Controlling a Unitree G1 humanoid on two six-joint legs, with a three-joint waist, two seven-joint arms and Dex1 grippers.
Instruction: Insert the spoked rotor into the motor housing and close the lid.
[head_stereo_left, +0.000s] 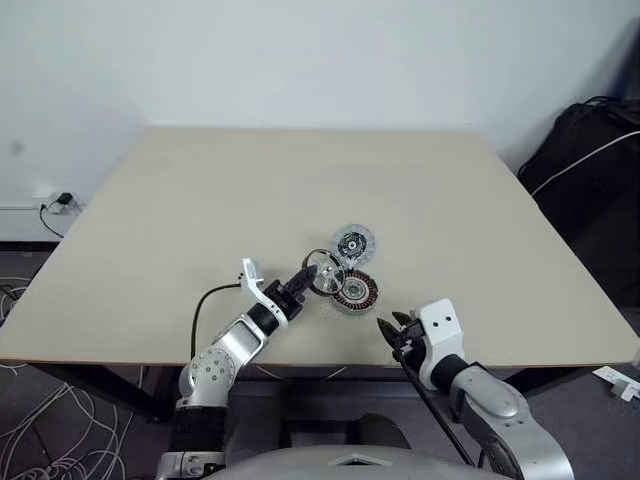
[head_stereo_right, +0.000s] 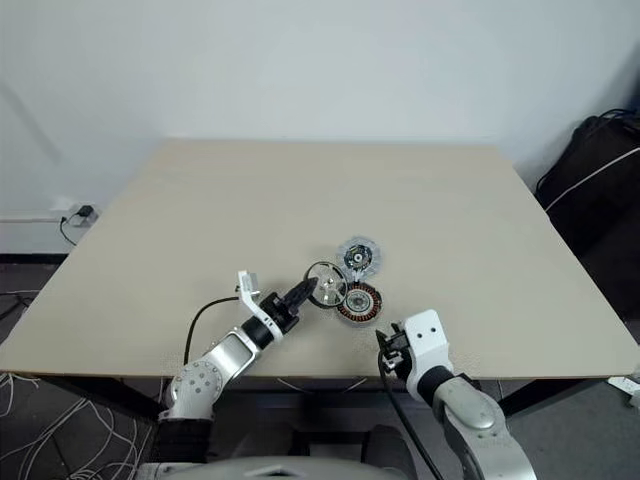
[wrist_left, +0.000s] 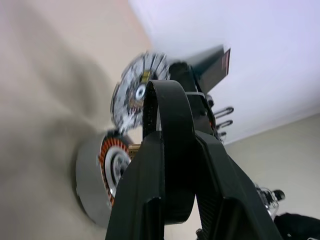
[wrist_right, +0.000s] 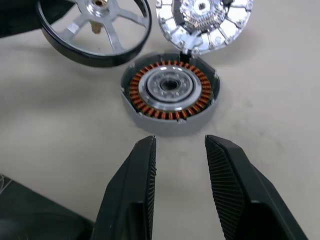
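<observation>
My left gripper (head_stereo_left: 304, 281) is shut on the thin dark rim of the spoked rotor (head_stereo_left: 324, 272), which hangs tilted just above the table, to the left of the motor housing (head_stereo_left: 356, 291). The housing lies open on the table, its copper coils (wrist_right: 170, 90) facing up. The lid (head_stereo_left: 353, 243) lies just behind the housing, inner face up, touching its far edge. Near the table's front edge, my right gripper (head_stereo_left: 386, 327) stands open and empty, its fingers (wrist_right: 142, 165) pointing at the housing a short way off. In the left wrist view the rotor rim (wrist_left: 167, 112) sits between the fingers.
The beige table (head_stereo_left: 200, 200) carries just these parts, near its front middle. A black bag (head_stereo_left: 590, 170) with a white cable stands on the floor to the right. Loose cables (head_stereo_left: 40, 440) lie on the floor at the left.
</observation>
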